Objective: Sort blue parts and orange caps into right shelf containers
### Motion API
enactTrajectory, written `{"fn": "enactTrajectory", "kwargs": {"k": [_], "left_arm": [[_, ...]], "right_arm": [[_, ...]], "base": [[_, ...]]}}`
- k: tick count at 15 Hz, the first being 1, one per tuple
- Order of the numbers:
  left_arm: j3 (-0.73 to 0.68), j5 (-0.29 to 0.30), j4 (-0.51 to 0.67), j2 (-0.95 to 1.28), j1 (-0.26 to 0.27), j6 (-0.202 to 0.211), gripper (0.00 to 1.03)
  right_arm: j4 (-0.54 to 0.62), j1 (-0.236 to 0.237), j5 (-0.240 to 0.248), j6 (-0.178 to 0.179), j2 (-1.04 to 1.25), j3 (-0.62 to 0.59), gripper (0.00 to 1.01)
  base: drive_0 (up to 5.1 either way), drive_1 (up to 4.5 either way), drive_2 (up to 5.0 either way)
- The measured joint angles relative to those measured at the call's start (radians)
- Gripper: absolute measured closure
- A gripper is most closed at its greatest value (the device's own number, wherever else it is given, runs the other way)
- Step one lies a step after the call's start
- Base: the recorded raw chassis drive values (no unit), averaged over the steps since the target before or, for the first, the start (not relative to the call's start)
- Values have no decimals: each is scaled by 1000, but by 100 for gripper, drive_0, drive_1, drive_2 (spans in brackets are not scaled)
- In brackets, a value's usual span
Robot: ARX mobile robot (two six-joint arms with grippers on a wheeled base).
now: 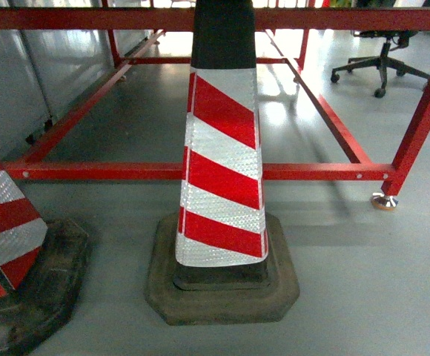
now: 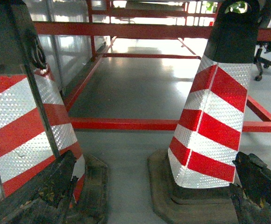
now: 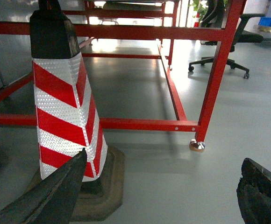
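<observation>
No blue parts, orange caps, shelf or right shelf containers show in any view. My left gripper (image 2: 154, 163) hangs low over the grey floor, open, with nothing between its dark worn fingers (image 2: 46, 186). It points at the gap between two striped cones. My right gripper (image 3: 163, 158) is also open and empty above bare floor, with its left finger (image 3: 56, 191) in front of a cone's base. Neither gripper appears in the head view.
A red-and-white traffic cone (image 1: 222, 163) on a dark rubber base stands straight ahead, with a second cone (image 1: 0, 222) at the left. Behind them runs the red-framed table (image 1: 200, 172) with a foot (image 1: 384, 200) at the right. An office chair (image 1: 382, 63) stands at the far right.
</observation>
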Motion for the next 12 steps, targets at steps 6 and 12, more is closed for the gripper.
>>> {"fn": "enactTrajectory", "kwargs": {"k": [6, 12], "left_arm": [[0, 0, 0, 0, 0, 0, 5], [0, 0, 0, 0, 0, 0, 5]], "right_arm": [[0, 0, 0, 0, 0, 0, 3], [0, 0, 0, 0, 0, 0, 3]], "base": [[0, 0, 0], [0, 0, 0]]}}
